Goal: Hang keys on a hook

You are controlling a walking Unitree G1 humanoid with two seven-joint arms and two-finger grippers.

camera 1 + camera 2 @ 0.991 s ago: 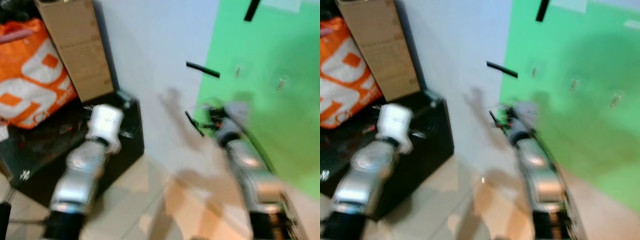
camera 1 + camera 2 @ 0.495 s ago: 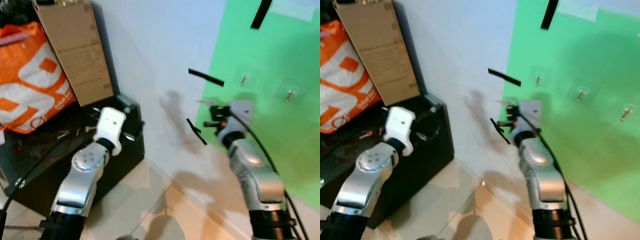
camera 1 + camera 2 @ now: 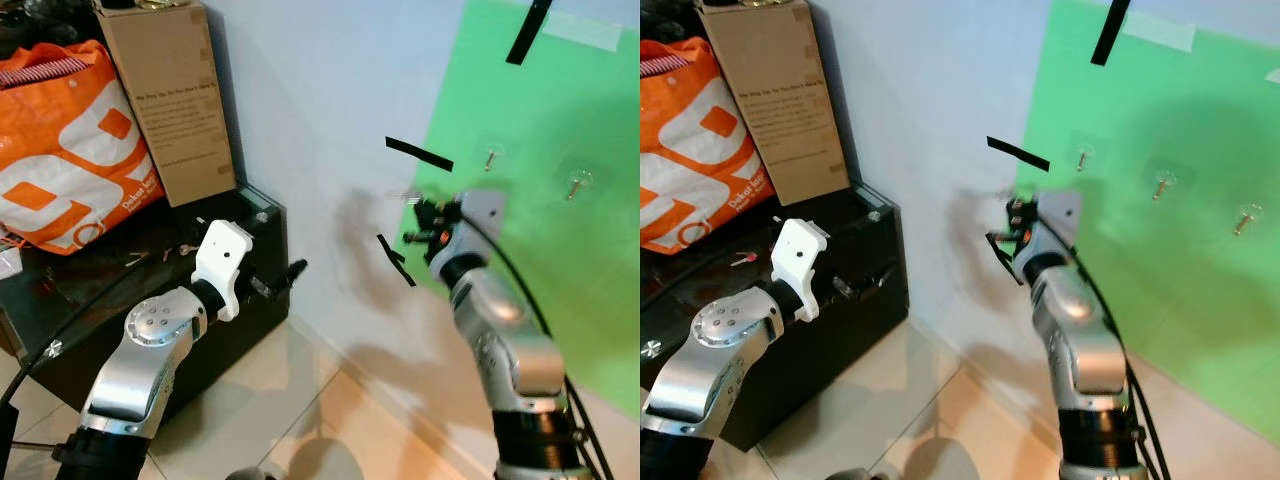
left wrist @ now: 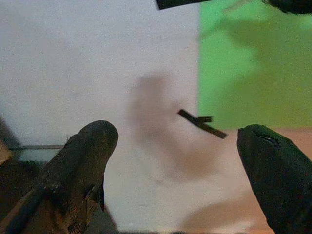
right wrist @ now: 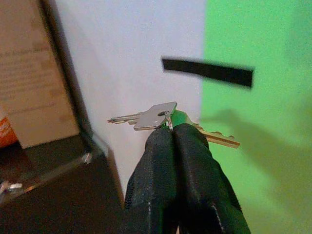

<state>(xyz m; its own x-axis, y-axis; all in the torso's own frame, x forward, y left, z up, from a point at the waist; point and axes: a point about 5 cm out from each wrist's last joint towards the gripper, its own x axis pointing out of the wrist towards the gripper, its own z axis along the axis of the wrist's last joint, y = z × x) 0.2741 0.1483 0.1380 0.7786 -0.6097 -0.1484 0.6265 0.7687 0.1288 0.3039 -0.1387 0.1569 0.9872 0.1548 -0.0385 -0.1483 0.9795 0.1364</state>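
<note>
Now that the head camera has steadied, after blur a second ago, the green sheet [image 3: 1200,200] on the wall reads sharply and its three small hooks [image 3: 1160,184] stand out in a row. The right gripper [image 5: 171,127] is clamped on the keys [image 5: 157,116], its two black fingers pressed together around the ring, one silver key fanning toward the white wall and a brass one toward the green. Over the last second the right arm has moved sideways, and the gripper now sits near the sheet's edge, just below a strip of black tape [image 3: 1018,154]. It is below and to the left of the nearest hook [image 3: 1081,156], not touching it. That puts the keys near the target, though the ring must probably still travel up and rightward before it can slip over a hook.

The left gripper [image 4: 175,161] hovers with its fingers spread wide apart and empty, pointing at the wall beside the black cabinet [image 3: 150,290], which bears a cardboard box [image 3: 170,95] and an orange bag [image 3: 65,150].
</note>
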